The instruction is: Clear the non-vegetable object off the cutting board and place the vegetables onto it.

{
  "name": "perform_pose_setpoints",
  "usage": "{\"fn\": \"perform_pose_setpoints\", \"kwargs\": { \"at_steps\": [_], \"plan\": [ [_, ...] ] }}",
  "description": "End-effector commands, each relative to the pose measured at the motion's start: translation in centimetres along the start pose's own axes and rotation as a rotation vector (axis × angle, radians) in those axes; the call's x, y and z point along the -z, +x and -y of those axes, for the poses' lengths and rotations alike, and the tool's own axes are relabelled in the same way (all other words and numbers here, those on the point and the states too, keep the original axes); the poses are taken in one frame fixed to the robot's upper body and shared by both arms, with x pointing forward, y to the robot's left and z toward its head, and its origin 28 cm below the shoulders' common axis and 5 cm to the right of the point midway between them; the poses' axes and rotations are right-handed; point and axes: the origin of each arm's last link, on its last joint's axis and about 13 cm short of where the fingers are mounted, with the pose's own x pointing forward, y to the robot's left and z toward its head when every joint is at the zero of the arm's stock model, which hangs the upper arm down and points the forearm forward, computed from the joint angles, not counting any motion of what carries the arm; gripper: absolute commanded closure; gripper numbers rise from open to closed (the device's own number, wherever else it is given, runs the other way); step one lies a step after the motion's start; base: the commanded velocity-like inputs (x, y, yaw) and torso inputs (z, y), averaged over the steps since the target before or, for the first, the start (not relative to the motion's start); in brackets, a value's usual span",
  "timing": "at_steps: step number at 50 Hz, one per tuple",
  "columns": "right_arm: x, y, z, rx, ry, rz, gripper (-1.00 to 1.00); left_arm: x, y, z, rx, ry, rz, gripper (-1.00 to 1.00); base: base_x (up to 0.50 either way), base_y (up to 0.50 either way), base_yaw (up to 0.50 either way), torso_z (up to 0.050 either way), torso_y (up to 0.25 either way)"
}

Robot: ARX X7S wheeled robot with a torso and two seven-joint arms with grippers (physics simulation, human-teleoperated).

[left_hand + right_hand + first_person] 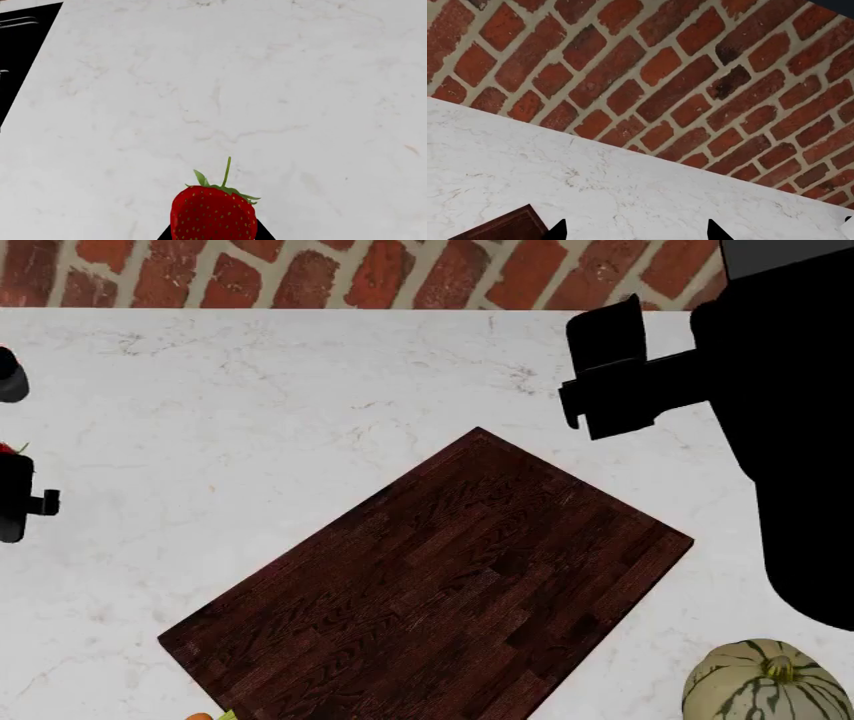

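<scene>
**Strawberry off the board, held over the counter**

Strawberry (213, 216) sits pinched between my left gripper's (213, 235) fingertips (264, 233), whose dark tips show on either side of the fruit's lower half in the left wrist view. Its green cap and thin stem point away from the fingers, out over bare white marble counter (267, 90). In the head view that gripper is mostly cut off at the frame's left edge, with only a sliver of red at (11, 449).

My right gripper (636, 231) has its fingers spread, nothing between them. Two dark fingertips (558, 231) stand well apart, and past them lie the marble and the red brick wall (680, 75). One corner of the cutting board (507, 227) shows just beside one fingertip.

From the head view, the cutting board (441, 590) lies bare and turned at an angle on the counter. The striped cream squash (767, 680) rests on the marble off the board's right corner, not touching it. The carrot (200, 717) barely peeks in beside the board's near left corner, well apart from either set of fingers.
</scene>
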Motion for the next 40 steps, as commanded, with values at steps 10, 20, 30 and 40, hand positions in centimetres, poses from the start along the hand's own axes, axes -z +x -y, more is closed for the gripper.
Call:
{"fn": "perform_pose_setpoints", "kwargs": {
  "at_steps": [10,20,30,40],
  "plan": [
    [-0.2,-0.3,0.0,-0.002,0.003,0.005,-1.00,2.1,1.2,-0.3,-0.021,-0.051,-0.036,-1.00,0.00,0.00,0.00,0.000,0.000],
    [-0.4,-0.4,0.1,-0.002,0.001,0.011,-1.00,1.0,0.4,-0.6,-0.041,-0.048,-0.018,-1.00,0.00,0.00,0.00,0.000,0.000],
    [-0.3,-0.6,0.0,-0.004,0.007,0.016,-1.00,-0.1,-2.4,0.7,0.026,0.030,0.029,-1.00,0.00,0.00,0.00,0.000,0.000],
    [-0.4,-0.7,0.0,-0.005,0.009,0.021,-1.00,0.3,-6.0,2.1,0.124,0.094,0.065,-1.00,0.00,0.00,0.00,0.000,0.000]
  ]
}}
